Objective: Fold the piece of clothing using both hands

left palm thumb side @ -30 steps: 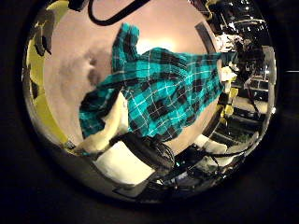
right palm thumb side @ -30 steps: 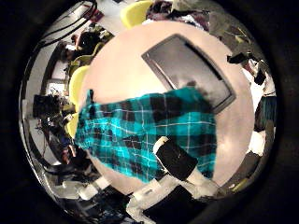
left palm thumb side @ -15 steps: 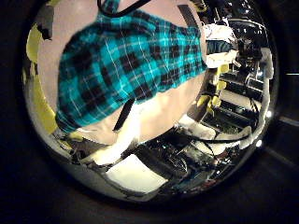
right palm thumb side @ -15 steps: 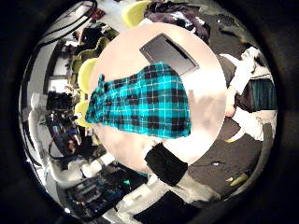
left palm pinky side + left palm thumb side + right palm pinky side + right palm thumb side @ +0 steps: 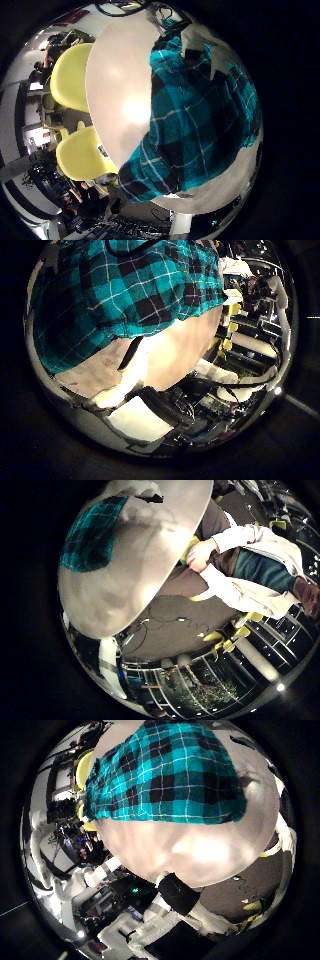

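Left hand (image 5: 140, 410) is white with black parts (right hand (image 5: 185, 905) too).

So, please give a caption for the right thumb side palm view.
Teal plaid shirt lying on the round table.

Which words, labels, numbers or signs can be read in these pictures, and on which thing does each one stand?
None can be read. The teal and black checked cloth shirt shows only its pattern, and the round pale table bears no print. The yellow plastic chairs are plain. Anything in the background clutter is too small to read.
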Motion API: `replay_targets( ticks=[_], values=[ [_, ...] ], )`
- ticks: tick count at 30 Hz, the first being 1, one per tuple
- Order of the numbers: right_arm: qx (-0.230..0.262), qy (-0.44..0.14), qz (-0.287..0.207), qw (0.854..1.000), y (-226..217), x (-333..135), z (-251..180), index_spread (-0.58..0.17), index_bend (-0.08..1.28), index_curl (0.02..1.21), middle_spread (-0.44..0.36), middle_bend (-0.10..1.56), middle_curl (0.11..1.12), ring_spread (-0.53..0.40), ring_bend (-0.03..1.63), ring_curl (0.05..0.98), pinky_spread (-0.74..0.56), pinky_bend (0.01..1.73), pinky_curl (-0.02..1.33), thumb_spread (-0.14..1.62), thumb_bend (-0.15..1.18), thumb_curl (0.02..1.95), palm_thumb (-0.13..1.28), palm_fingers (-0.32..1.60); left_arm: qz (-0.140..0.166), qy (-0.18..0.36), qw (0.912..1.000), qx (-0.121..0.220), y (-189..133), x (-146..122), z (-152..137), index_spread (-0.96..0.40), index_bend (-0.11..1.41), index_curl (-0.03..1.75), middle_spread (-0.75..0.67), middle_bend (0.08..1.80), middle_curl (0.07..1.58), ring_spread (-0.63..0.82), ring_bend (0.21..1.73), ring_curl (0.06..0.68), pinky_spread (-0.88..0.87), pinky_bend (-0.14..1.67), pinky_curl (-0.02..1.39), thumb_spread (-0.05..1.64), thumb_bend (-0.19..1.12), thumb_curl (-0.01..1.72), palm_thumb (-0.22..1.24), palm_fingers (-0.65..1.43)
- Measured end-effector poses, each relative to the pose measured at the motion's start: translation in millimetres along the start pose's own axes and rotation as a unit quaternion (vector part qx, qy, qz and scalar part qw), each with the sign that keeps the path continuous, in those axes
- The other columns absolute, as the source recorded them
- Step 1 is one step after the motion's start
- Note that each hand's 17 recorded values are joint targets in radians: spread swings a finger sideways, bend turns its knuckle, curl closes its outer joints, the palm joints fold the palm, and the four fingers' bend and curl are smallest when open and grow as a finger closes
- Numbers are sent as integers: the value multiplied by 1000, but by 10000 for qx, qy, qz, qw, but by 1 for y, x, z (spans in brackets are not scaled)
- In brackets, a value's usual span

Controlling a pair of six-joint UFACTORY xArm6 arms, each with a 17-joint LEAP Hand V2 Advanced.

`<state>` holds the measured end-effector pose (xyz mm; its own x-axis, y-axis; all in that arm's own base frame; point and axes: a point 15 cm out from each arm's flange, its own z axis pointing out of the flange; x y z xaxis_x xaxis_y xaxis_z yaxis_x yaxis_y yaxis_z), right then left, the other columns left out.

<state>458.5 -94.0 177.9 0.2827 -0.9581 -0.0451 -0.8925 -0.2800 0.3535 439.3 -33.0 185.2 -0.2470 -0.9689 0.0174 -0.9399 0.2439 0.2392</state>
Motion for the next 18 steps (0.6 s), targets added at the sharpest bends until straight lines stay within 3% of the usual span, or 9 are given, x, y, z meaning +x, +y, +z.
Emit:
replay_targets(
  ticks=[8, 13, 14, 16, 18],
  values=[
    [-179, 600, 108, 9980, -20, 9, 24, -357, 164, 314, -28, 307, 350, 59, 608, 266, 317, 561, 291, 1050, -16, 363, 572, 82, -1, -8, 10000, 16, 4, -1, -2, -84, 173, 489, -13, 228, 504, -27, 764, 296, 47, 419, 422, 1134, -18, 282, 415, 233],
    [-309, 985, 185, 9945, -22, 16, 27, -323, 165, 308, -58, 333, 359, -41, 698, 281, 211, 562, 277, 1026, -5, 388, 671, 292, 2, -27, 10000, 44, 4, -1, -5, -80, 171, 467, -17, 235, 493, -27, 751, 288, 47, 405, 416, 1138, -19, 280, 416, 247],
    [-321, 1053, 188, 9937, -23, 16, 26, -321, 164, 304, -71, 344, 362, -74, 728, 283, 159, 568, 268, 1022, -6, 393, 692, 347, 2, -27, 10000, 40, 4, -1, -5, -80, 171, 463, -17, 235, 492, -27, 749, 287, 47, 403, 415, 1140, -18, 281, 419, 248],
    [-309, 1087, 200, 9934, -23, 17, 26, -334, 136, 276, -133, 430, 394, -193, 881, 316, -85, 767, 293, 1004, 5, 417, 773, 724, 4, -25, 10000, 38, 4, -1, -5, -79, 171, 455, -18, 238, 490, -27, 746, 285, 47, 400, 413, 1142, -18, 281, 420, 252],
    [-287, 1096, 210, 9933, -22, 18, 26, -369, 204, 299, -167, 533, 441, -233, 969, 357, -201, 854, 324, 989, 15, 433, 831, 1014, 27, -21, 10000, 52, 4, 2, -6, -78, 171, 448, -22, 239, 486, -27, 742, 282, 47, 398, 411, 1143, -19, 281, 420, 256]
  ],
)
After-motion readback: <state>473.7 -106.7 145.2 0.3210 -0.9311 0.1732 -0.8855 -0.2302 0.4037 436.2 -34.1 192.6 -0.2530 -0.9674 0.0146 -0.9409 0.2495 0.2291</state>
